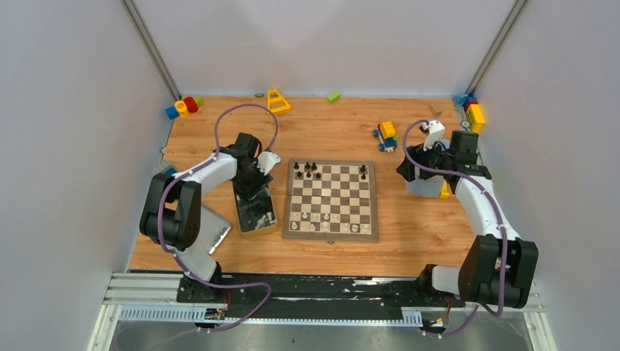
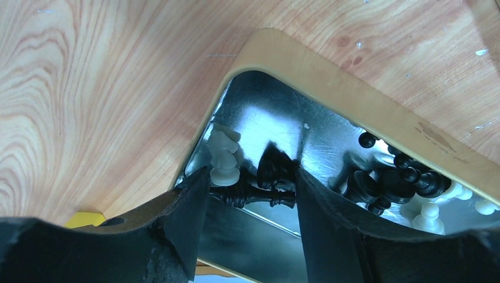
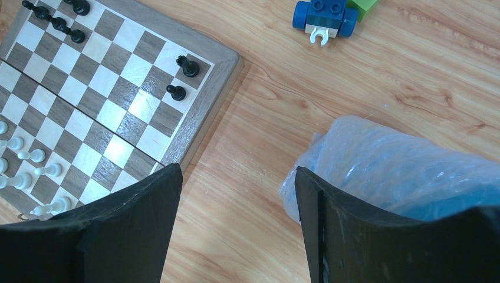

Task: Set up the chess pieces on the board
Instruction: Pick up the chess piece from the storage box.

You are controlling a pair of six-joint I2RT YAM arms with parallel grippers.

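Observation:
The board (image 1: 331,199) lies mid-table, with a few black pieces (image 1: 311,170) on its far rows and white pieces (image 1: 325,219) on its near rows. My left gripper (image 1: 252,191) reaches into the silver tin (image 1: 255,216) left of the board. In the left wrist view the left gripper (image 2: 252,194) is part open around a black chess piece (image 2: 259,193) lying sideways between the fingers. A white knight (image 2: 224,156) stands just beyond it, and more pieces (image 2: 401,177) are heaped to the right. My right gripper (image 3: 236,194) is open and empty over bare table, right of the board (image 3: 106,100).
A blue plastic bag (image 3: 401,165) lies just right of the right gripper. The tin's flat lid (image 1: 212,230) lies near the left arm. Toy blocks sit at the far left (image 1: 183,107), far middle (image 1: 277,101), behind the board (image 1: 386,135) and far right (image 1: 474,111).

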